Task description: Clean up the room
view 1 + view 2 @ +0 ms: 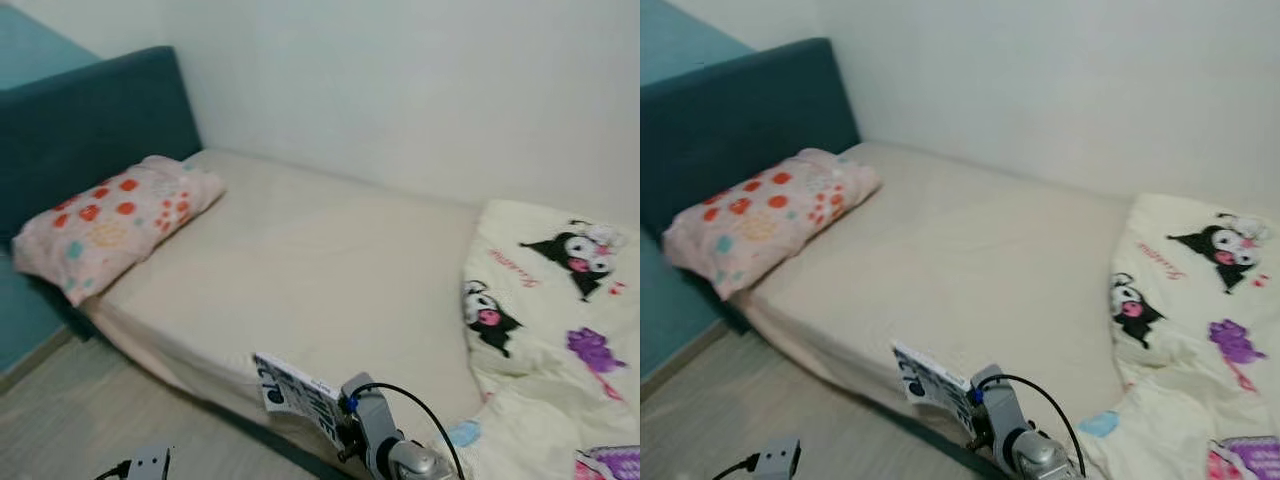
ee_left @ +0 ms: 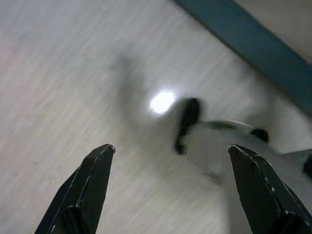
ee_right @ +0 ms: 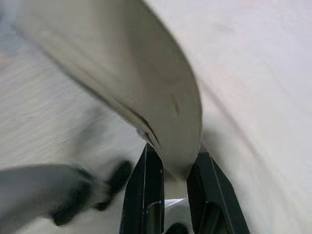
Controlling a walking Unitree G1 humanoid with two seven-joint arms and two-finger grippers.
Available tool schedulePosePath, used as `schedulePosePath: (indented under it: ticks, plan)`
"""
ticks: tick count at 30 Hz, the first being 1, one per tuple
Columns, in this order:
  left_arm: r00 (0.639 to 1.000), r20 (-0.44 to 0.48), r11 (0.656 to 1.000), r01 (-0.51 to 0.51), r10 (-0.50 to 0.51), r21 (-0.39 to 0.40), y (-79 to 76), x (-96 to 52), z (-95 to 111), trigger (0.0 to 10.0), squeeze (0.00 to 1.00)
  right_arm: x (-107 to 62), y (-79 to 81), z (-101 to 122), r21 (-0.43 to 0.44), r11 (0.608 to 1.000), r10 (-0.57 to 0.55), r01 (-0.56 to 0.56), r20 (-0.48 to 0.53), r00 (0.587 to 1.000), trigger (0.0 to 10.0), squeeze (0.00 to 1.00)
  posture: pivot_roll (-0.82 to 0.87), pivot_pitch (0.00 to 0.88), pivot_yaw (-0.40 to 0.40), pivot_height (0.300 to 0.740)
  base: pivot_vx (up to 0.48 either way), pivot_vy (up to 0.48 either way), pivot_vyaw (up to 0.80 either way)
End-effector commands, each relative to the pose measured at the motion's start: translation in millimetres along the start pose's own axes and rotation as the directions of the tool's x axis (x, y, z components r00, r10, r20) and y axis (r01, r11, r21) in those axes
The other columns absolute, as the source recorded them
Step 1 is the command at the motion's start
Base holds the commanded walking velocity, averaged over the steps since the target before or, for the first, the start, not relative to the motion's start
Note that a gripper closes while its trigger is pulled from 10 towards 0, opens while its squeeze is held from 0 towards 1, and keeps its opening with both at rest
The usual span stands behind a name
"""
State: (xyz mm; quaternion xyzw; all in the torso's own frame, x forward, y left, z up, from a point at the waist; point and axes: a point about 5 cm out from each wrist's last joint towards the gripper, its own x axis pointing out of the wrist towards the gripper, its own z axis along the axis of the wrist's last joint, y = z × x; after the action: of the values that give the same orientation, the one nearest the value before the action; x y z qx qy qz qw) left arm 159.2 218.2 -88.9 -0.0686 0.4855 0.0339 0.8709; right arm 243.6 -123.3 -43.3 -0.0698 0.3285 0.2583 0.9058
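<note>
**Right gripper carries a booklet at the bed's near edge**

Right gripper point(image 3: 168, 170): fingers closed down on the lower edge of a thin printed booklet point(image 1: 290, 390), held up over the near edge of the bed point(image 1: 300, 260). Booklet's long axis runs roughly along that edge, fanning away from the fingertips. Left gripper point(image 2: 170, 156): fingers spread wide, holding nothing, high over the floor point(image 2: 73, 73). Pillow point(image 1: 110, 220) at the headboard end, cartoon blanket point(image 1: 560, 320) bunched at the robot's right. Judgement: the bare mattress lies directly ahead of the right gripper, so the right arm is the one to place the booklet; where it belongs is unclear.
</note>
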Motion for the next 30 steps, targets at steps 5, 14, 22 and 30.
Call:
schedulePosePath:
  ticks: [5,14,22,30]
  plan:
    - [1.0,0.011,1.0,0.003,-0.003,-0.012,3.3,-0.8,1,10.0,0.0,5.5,0.2,28,0.033,0.999,0.012,-0.017,0.138,0.99,10.0,0.0,-0.09,0.042,0.01,0.74,0.0,0.0,0.77]
    - [1.0,0.011,1.0,0.005,-0.005,-0.003,3.4,-0.7,2,10.0,0.0,7.7,-4.2,50,0.018,1.0,0.003,-0.007,0.209,0.978,10.0,0.0,-0.1,0.041,0.013,0.74,0.332,0.0,0.43]
    - [1.0,0.013,1.0,0.012,-0.012,-0.002,2.1,-0.5,2,10.0,0.0,6.8,-6.6,57,0.025,0.999,0.013,-0.02,0.251,0.968,10.0,0.0,-0.1,0.038,0.014,0.74,0.48,0.0,0.46]
    - [1.0,0.005,1.0,0.014,-0.014,0.005,2.4,-0.9,0,10.0,0.0,6.0,-7.9,62,-0.01,0.999,0.034,-0.032,0.268,0.963,10.0,0.0,-0.1,0.037,0.014,0.74,0.48,0.0,0.49]
